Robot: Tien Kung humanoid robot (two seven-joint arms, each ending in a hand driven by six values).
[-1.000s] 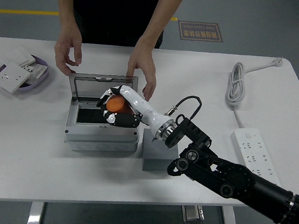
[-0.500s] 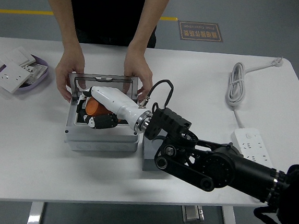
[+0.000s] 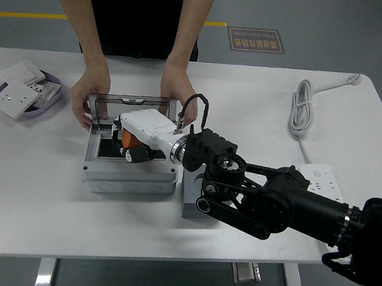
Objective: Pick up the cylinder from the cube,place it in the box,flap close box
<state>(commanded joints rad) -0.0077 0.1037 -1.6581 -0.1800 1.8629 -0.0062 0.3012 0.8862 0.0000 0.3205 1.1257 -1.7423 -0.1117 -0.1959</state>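
- Right hand (image 3: pixel 136 138) found reaching into the open grey box (image 3: pixel 129 172), fingers (image 3: pixel 136 155) curled around the orange cylinder (image 3: pixel 130 140).
- Cylinder located inside the box opening, above the dark interior, near the hinge side; contact with the floor of the box not determinable.
- Cube (image 3: pixel 193 197) noted just right of the box, grey, largely hidden under the forearm, nothing visible on top.
- Clear-paned lid (image 3: pixel 131 103) standing raised at the far edge, steadied at both corners by a person's hands (image 3: pixel 89 100).
- Left hand not in view.
- Step judged as placement: cylinder best lowered until seated on the floor of the box before any release, clear of the near wall and the lid hinge.
- Release advised with fingers opened gradually, then the hand lifted straight up and out, so as not to drag the cylinder or knock the lid.
- Lid closure advised only once the wrist and its cable (image 3: pixel 191 106) are clear of the opening.
- Long axis of the cylinder not readable: only a small orange patch visible between palm and fingers. Orientation left undetermined.
- Also on the worktop (image 3: pixel 39 190): purple dish of wall switches (image 3: pixel 23 88) far left, white power strip (image 3: pixel 324 188) and coiled cord (image 3: pixel 302 106) at right.
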